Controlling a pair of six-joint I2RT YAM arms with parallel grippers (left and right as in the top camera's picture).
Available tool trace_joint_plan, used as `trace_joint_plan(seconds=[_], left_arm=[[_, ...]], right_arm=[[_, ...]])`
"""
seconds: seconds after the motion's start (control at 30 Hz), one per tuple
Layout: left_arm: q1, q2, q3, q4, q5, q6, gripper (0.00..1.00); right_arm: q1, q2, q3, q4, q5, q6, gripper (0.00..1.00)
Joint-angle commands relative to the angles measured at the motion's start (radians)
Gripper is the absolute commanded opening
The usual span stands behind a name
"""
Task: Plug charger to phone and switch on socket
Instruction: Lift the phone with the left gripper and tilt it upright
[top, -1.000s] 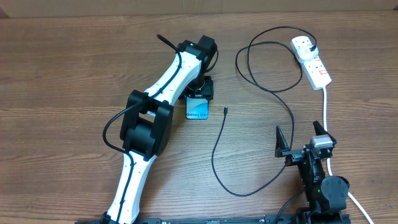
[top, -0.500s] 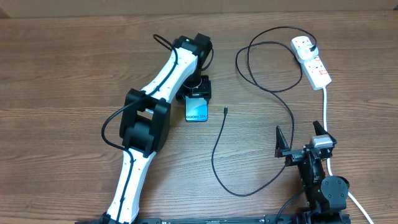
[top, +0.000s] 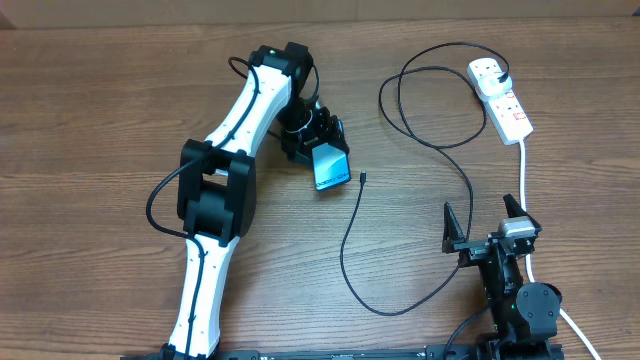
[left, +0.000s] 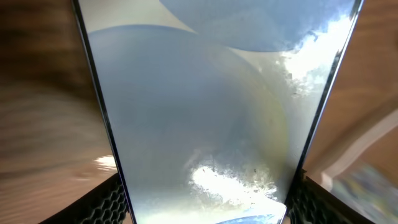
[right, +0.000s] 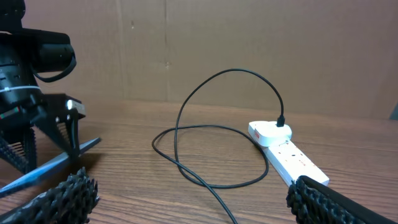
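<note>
My left gripper (top: 316, 142) is pinching the phone (top: 331, 167) by its far end, so the phone sticks out from the fingers toward the near side of the table (top: 100, 120). It sits at a slant, though I cannot tell which end is higher. On the left wrist camera the glass fills the middle of the view. Its two black edges run down into the ribbed black pads (left: 112, 202) on either side, which press against those edges. From the right wrist camera the same phone shows edge-on, a thin slanted sliver under the black fingers.

The phone is a slim, flat, glossy rectangle, light blue on the overhead camera. Close up the screen looks pale grey-blue, with bright reflections smeared across it.

The charger (top: 343, 252) is a thin black cable lying in loose curves on the wood-grain table. Its small connector tip (top: 363, 178) lies just beside the phone's free end, to the right and not touching it. The other end loops away to a black plug (top: 506, 78) seated in the socket (top: 503, 100), a white rounded strip of smooth plastic with red marks at the far right. A thick white cord (top: 524, 175) runs from it toward the near edge.

My right gripper (top: 483, 222) sits at the near right with its fingers spread wide and nothing between them, well apart from the phone.
</note>
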Motion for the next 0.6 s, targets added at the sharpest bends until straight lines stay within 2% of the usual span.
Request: trace_joint_plan(seconds=[0.0, 0.17, 0.3, 0.37, 0.57], left_arm=[[0.035, 0.006, 0.029, -0.002, 0.296, 0.037, 0.67], [0.075, 0.006, 0.029, 0.002, 0.570, 0.042, 0.67], [0.108, 0.006, 0.029, 0.003, 0.849, 0.042, 0.66], [0.119, 0.006, 0.029, 0.006, 0.932, 0.041, 0.65], [0.154, 0.006, 0.029, 0.005, 0.988, -0.043, 0.66]], right_arm=[[0.009, -0.007, -0.011, 0.003, -0.006, -0.002, 1.00], [0.009, -0.007, -0.011, 0.003, -0.005, -0.001, 1.00], [0.009, -0.007, -0.011, 0.003, -0.006, -0.001, 1.00], [0.009, -0.007, -0.011, 0.003, -0.005, -0.001, 1.00], [0.009, -0.007, -0.011, 0.003, -0.006, -0.002, 1.00]])
